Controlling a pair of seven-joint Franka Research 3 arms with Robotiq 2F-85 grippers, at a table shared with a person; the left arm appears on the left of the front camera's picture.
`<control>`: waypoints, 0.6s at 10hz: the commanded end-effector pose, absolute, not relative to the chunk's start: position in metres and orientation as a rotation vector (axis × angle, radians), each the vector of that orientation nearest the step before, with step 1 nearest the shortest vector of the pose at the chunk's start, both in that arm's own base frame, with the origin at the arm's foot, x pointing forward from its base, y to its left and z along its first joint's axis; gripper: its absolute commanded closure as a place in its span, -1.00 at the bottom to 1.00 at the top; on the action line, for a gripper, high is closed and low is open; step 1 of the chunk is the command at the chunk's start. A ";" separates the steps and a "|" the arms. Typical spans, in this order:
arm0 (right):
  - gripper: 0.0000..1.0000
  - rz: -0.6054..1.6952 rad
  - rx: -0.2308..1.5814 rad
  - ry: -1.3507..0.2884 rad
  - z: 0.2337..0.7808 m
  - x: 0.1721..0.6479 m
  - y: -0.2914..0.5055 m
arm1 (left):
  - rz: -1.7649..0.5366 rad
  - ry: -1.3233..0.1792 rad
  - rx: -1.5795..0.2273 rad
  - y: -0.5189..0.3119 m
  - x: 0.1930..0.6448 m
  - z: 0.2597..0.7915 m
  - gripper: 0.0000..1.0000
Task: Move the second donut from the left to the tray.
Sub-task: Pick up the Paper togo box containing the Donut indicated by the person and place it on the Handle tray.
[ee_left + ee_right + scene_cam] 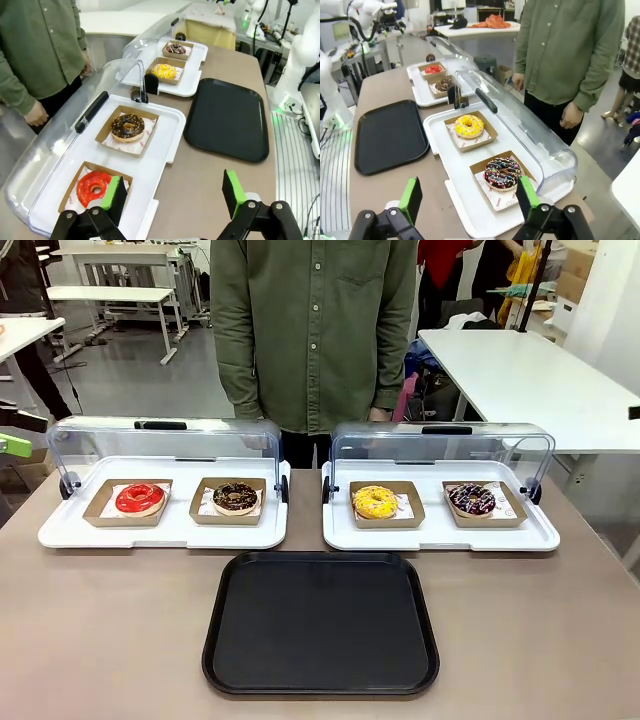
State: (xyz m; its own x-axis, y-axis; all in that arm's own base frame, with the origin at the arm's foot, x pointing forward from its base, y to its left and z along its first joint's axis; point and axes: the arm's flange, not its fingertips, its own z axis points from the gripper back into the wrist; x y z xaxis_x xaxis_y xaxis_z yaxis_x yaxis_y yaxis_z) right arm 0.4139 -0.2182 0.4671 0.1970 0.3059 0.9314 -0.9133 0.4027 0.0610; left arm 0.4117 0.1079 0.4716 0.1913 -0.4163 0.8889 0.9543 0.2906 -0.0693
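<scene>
A: Where's the target?

B: The second donut from the left (pixel 236 497), chocolate with light sprinkles, sits in its cardboard holder (pixel 196 512) on the left white tray (pixel 165 532), just beside the red donut (pixel 139 498). The lid (pixel 165 438) is swung up and back, so it's reachable from above.

A: Grippers?

B: The left gripper (pixel 172 195) has its jaws spread wide with nothing in them, hovering high off to the left of that white tray, clear of the red donut. The right gripper (pixel 469 197) is just as wide and empty, at the far end of the row.

A: So the left arm takes it?

B: I'd say so, it's nearer. Slide over past the red donut, come straight down and pinch a holder wall, not the glaze. Keep the pads off the red donut's holder; they're near each other.

A: Risks?

B: The thin card may fold, so grip low. Lift above the white tray's rim before moving across.

A: Drop-off?

B: The black tray (pixel 320 625) is on the worktop (pixel 100 620) in front, bare. Set the holder flat near the middle, then let go.
</scene>
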 end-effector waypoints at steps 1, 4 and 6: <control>-1.00 0.975 0.757 -1.002 0.452 0.428 -0.216 | -1.093 -0.903 -0.765 0.116 0.408 0.470 -1.00; -1.00 0.975 0.757 -1.002 0.452 0.428 -0.216 | -1.093 -0.903 -0.765 0.116 0.408 0.470 -1.00; -1.00 0.975 0.757 -1.002 0.452 0.428 -0.216 | -1.093 -0.903 -0.765 0.116 0.408 0.470 -1.00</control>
